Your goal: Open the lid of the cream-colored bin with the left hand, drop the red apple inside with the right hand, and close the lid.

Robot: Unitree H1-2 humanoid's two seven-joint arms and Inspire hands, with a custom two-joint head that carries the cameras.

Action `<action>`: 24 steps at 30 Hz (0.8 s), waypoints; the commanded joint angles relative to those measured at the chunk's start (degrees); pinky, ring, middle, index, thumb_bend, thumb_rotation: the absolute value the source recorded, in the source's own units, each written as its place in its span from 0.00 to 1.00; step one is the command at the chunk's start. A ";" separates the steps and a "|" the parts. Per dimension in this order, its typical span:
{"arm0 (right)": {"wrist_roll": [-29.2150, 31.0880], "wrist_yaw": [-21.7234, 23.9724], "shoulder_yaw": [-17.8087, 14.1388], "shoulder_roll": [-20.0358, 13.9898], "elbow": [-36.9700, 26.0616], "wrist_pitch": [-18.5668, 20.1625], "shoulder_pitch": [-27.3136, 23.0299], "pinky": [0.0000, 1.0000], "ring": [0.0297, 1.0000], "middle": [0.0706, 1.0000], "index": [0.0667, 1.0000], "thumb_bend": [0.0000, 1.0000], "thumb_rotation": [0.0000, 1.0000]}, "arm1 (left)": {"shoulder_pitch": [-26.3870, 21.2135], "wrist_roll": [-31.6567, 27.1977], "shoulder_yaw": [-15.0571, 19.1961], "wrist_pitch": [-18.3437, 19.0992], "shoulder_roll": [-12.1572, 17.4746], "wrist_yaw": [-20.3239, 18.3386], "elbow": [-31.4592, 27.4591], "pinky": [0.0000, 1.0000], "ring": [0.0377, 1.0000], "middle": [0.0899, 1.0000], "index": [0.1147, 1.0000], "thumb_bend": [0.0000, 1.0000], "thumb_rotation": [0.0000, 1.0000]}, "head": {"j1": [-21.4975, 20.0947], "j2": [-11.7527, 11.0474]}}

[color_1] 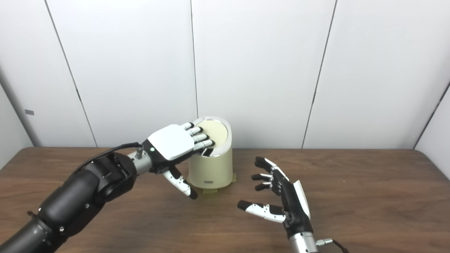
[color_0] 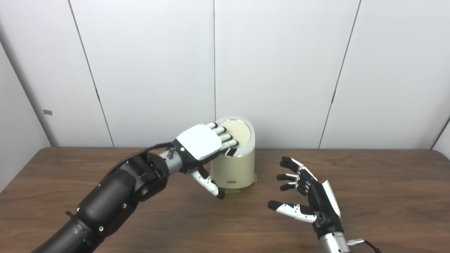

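Cream bin (color_0: 235, 168) sits at frame center on the wood table (color_0: 369, 182), left hand (color_0: 202, 142) with fingers (color_0: 225, 137) flat on its tilted lid (color_0: 237, 131), holding nothing, right hand (color_0: 309, 193) lower right, fingers part open and empty, no apple visible.

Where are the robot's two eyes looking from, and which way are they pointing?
Left eye view: on the head, looking down and forward at the table; both arms come in from below.
Right eye view: just beside it, facing the same way, so everything sits further left.
Both show the left hand on the bin lid and the part-open right hand.
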 commanded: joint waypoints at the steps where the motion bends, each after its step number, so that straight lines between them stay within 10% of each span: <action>1: 0.22 -0.57 -0.44 -0.02 -1.75 -1.45 -1.63 0.55 0.68 0.81 0.81 0.82 0.34 | -0.88 1.11 -1.16 0.09 1.16 -5.75 0.26 1.00 1.00 0.86 0.88 1.00 0.78 | -0.07 0.12; 10: 0.75 -0.38 -0.73 -0.03 -1.68 -1.80 -1.22 0.55 0.67 0.80 0.81 0.80 0.32 | 0.01 -3.05 1.93 1.82 0.88 -5.42 -1.88 1.00 1.00 0.81 0.84 1.00 0.82 | 0.26 0.16; 16: 1.82 0.28 -0.51 -0.15 -1.56 -2.03 -1.05 0.56 0.67 0.80 0.81 0.79 0.32 | 2.79 -9.16 11.71 3.92 -1.95 8.09 -0.14 1.00 1.00 0.99 0.99 0.99 0.79 | 0.53 0.13; 24: 2.00 0.66 -0.19 -0.55 -1.35 -2.35 -1.09 0.53 0.66 0.76 0.80 0.76 0.29 | 6.23 -29.91 25.60 6.00 -8.32 14.03 2.83 1.00 1.00 1.00 1.00 0.97 0.72 | 0.61 0.04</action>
